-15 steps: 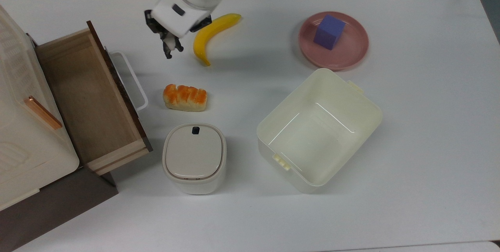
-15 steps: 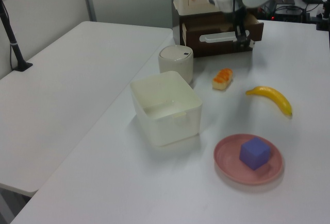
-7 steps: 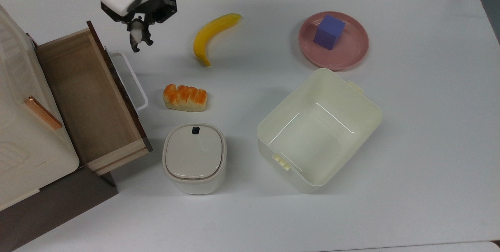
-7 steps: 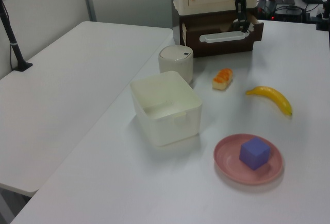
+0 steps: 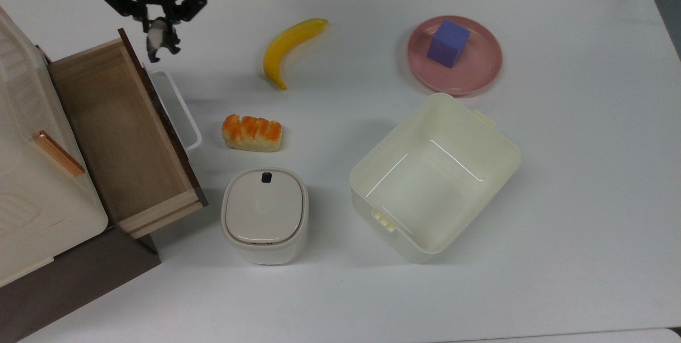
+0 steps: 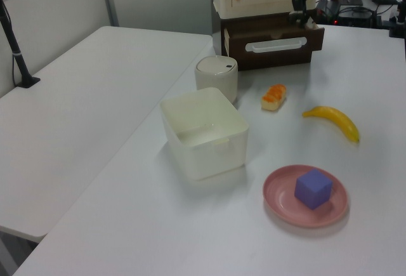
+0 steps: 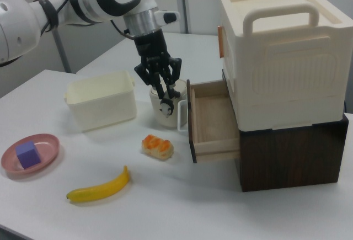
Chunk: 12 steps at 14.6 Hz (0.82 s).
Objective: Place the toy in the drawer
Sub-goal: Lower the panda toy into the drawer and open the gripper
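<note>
Right, the tool hangs above the surface w/ its two fingers clamped on the toy, a tiny black-and-white panda carried in the air, touching nothing below. The relation that counts: the drawer is pulled open and its cavity lies toward the top view's left and bottom from the toy. In the top view the toy sits just to the right of the dark front panel, near the panel's upper end and above the white handle, so it isn't yet clearly over the wood floor (top view suggests it's just outside the edge). In the right view the tool hangs just to the right view's left of the front panel, toy at about rim height or a bit above. The drawer's long axis runs along the front panel, so there's more room along that line than across it. Arm pose: reaching in from the top view's upper left, wrist pointing down, fingers roughly vertical. My guess is the next move is a short carry across the panel, then a release; main risk is clipping the panel or handle if it drops too soon.
</note>
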### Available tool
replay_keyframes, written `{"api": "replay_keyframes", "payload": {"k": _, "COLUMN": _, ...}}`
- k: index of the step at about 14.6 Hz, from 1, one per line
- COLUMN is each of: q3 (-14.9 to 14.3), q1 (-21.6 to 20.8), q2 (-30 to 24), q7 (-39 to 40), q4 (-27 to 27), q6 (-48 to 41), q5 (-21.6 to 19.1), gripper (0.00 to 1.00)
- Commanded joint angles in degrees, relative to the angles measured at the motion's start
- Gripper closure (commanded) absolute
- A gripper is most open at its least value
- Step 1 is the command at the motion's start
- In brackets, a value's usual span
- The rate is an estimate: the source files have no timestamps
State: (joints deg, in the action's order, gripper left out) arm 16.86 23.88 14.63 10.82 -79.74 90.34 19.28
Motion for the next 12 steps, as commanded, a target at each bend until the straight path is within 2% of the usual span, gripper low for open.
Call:
{"api": "replay_keyframes", "payload": {"k": 1, "q3": -3.50, "q1": -0.23, "q2": 0.22, "q7": 1.22, "q4": 2.66, "q6": 0.97, "q5": -4.07, "gripper": 1.00}}
{"api": "replay_keyframes", "payload": {"k": 8, "q3": -8.33, "q1": -0.23, "q2": 0.57, "q7": -2.38, "q4": 2.74, "q6": 8.61, "q5": -7.50, "gripper": 1.00}}
{"api": "replay_keyframes", "payload": {"k": 12, "q3": -10.62, "q1": -0.23, "q2": 1.72, "q7": -3.27, "q4": 2.40, "q6": 11.95, "q5": -7.77, "gripper": 1.00}}
